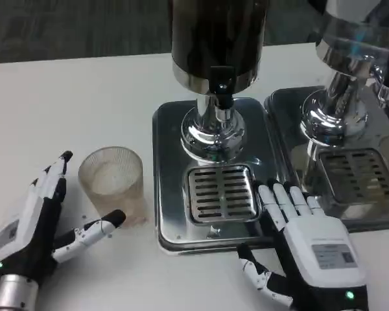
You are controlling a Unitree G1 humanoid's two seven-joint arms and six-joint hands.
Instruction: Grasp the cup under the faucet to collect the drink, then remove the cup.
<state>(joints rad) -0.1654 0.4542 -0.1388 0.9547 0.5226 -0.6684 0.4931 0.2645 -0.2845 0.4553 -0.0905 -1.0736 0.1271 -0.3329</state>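
Left hand (32, 227), fingers spread, holds nothing; cup (111, 183) just right of it. Right hand (308, 249) flat, fingers apart, on the drip tray (175, 168) edge.

no readable text, small label on right hand (324, 256) illegible

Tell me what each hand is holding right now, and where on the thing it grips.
Nothing is held. The left hand is open beside the cup, fingers apart and not touching it. The right hand lies flat, fingers on the drip tray edge.
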